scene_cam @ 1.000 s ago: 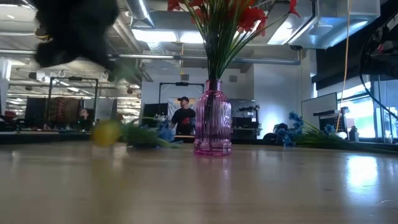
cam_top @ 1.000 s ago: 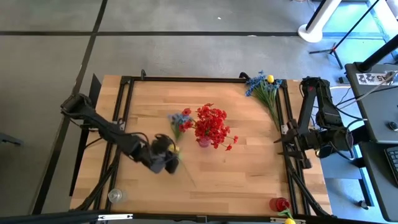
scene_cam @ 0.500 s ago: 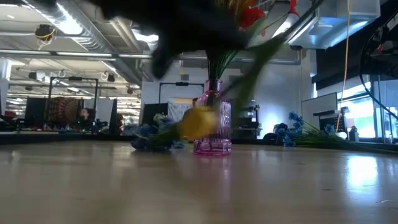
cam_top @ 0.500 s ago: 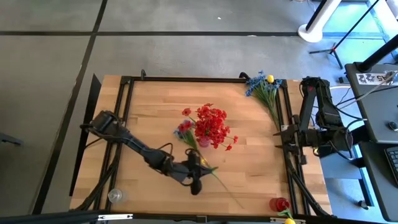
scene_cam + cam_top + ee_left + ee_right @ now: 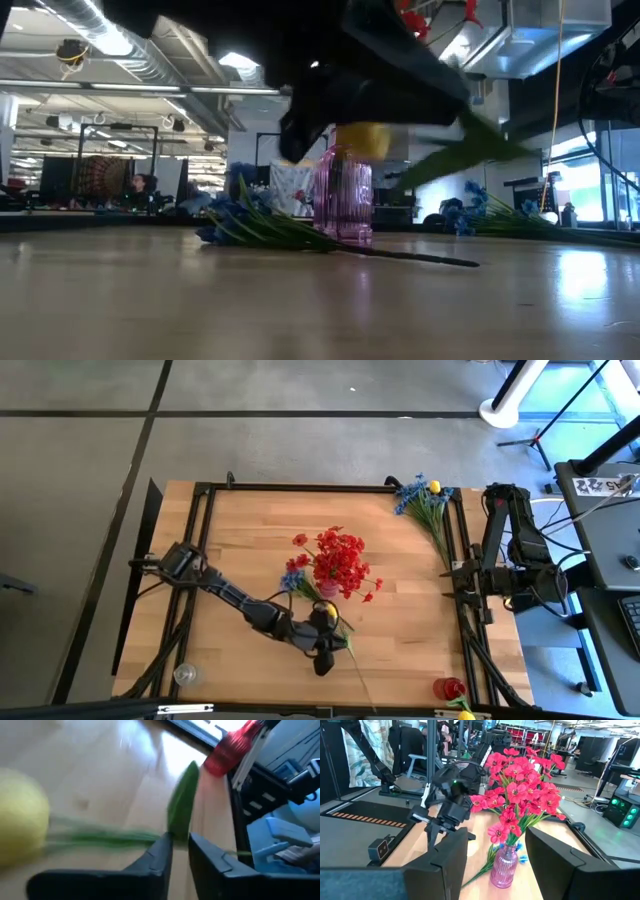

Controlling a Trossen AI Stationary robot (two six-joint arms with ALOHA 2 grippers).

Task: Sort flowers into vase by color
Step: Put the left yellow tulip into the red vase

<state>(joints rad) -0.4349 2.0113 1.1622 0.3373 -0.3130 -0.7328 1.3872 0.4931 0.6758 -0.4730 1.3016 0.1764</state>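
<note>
Closest to the low camera, the left gripper (image 5: 340,110) fills the upper frame as a dark blur, so its outline is hard to read there. In its own wrist view the fingers (image 5: 155,857) sit nearly closed, pinching the green stem of a yellow flower (image 5: 20,827); the blossom is smeared and cut off at the picture's edge. From above, this gripper (image 5: 325,645) hangs over the tabletop (image 5: 250,530) just toward the front edge from the pink vase (image 5: 328,588), with the yellow bloom (image 5: 323,611) beside it and the long stem trailing toward the front edge.

One blue sprig (image 5: 293,579) lies flat, touching the vase's left side; its stem runs across the wood in the low view. The vase holds one bunch of red flowers (image 5: 340,560), whose heads hide most of the vase from above.

The back left of the tabletop is bare wood. At the front edge stand a clear vase (image 5: 184,675) on the left and a red vase (image 5: 448,687) on the right.

Farther back, a blue bunch with one yellow head (image 5: 425,500) lies at the far right corner. The right gripper (image 5: 462,582) waits at the right edge, fingers (image 5: 445,860) half open, holding nothing.
</note>
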